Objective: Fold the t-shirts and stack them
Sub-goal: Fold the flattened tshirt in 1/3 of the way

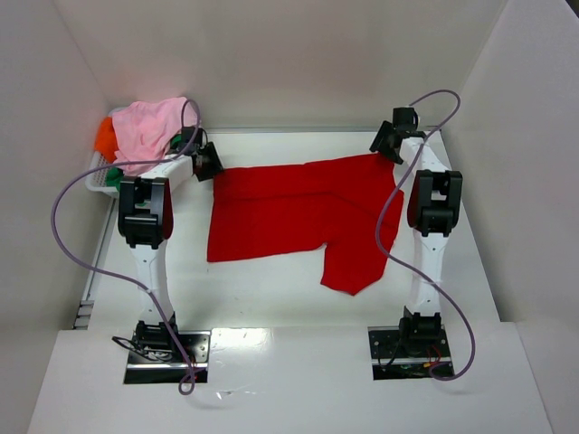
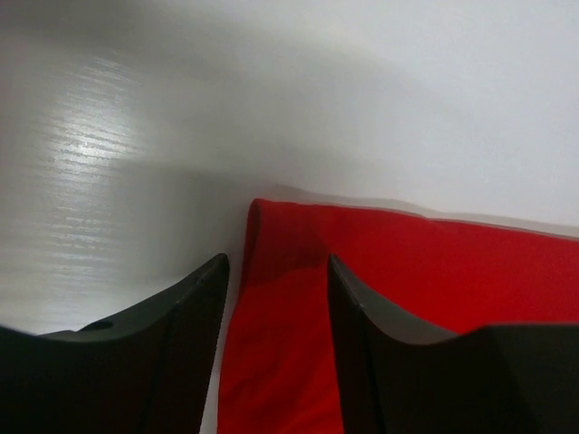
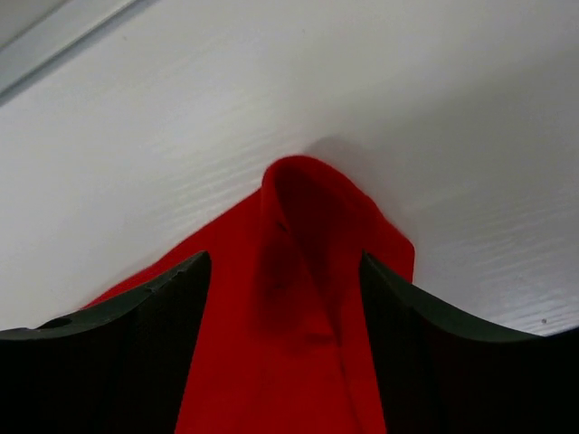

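Red t-shirt [image 1: 289, 212] lies partly folded on the white bench [image 1: 271, 298], roughly flat, one sleeve pointing back toward the arm bases. Left fingers [image 2: 172, 353] sit at its far-left corner, right fingers [image 3: 136, 353] at the far-right corner. Both pairs stand apart, w/ cloth lying between them but not pinched. On the right wrist view the fabric stands up in a small ridge betw. the fingers; on the left it's a rolled edge. The two far corners look like the spots to hold so the shirt lies wide for folding. Pink t-shirt [image 1: 149, 127], orange t-shirt [image 1: 106, 136] & green t-shirt [image 1: 112, 177] are heaped in a white basket [image 1: 93, 185] at far left, just beside the left arm. Early days, I'd say: just the far side folded over, nothing stacked.
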`<state>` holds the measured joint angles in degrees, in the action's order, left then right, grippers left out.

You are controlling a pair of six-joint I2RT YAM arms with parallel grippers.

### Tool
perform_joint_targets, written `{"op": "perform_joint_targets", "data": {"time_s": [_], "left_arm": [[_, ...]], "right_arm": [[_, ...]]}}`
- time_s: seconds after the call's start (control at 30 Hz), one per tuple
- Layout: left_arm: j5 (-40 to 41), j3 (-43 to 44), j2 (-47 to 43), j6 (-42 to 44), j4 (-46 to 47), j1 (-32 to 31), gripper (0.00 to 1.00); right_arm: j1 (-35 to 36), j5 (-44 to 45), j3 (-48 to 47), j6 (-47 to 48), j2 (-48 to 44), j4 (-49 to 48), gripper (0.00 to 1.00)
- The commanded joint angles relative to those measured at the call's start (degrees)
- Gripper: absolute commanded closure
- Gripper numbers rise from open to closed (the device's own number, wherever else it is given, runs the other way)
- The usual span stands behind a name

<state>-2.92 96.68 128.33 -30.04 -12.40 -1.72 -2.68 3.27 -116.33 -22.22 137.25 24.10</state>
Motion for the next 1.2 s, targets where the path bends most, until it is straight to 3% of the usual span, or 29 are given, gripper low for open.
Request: {"op": "perform_joint_targets", "data": {"time_s": [0.0, 0.13, 0.17, 0.2, 0.4, 0.43, 0.57, 1.13, 1.17], "left_arm": [[-0.16, -0.62, -1.78, 1.04, 1.07, -0.31, 0.46], [0.46, -0.10, -1.24, 0.52, 1.59, -0.31, 0.59], [0.46, -0.09, -1.24, 0.51, 1.59, -0.31, 0.63], [0.46, 0.43, -1.24, 0.51, 1.59, -0.31, 0.73], [0.46, 4.12, 1.13, 0.51, 1.07, -0.83, 0.90], [0.46, 4.74, 1.65, 0.51, 1.07, -0.83, 0.92], [0.46, 8.51, 4.37, 0.51, -0.07, -1.36, 1.00], [4.15, 25.83, 14.04, 0.51, -5.79, -1.89, 1.00], [4.15, 27.23, 14.57, 0.51, -6.31, -1.89, 0.96]], "right_arm": [[-0.49, -1.42, 3.29, 0.33, -5.15, -2.12, 0.28], [-0.49, -2.56, 5.06, 0.33, -5.15, -2.65, 0.34], [-0.49, -2.56, 5.59, 0.33, -5.15, -2.65, 0.41], [-0.49, -2.56, 5.59, 0.33, -5.15, -2.65, 0.46], [-0.49, -2.56, 3.49, 0.33, -2.78, -2.04, 0.78], [-0.49, -1.96, 3.48, 0.33, -2.78, -1.51, 0.80], [-0.49, -0.02, 1.47, 0.33, -2.25, -1.51, 0.83], [-2.07, 1.57, -9.00, 0.33, 3.73, 1.92, 0.83], [-2.07, 0.78, -9.00, 0.33, 3.73, 1.92, 0.83]]}}
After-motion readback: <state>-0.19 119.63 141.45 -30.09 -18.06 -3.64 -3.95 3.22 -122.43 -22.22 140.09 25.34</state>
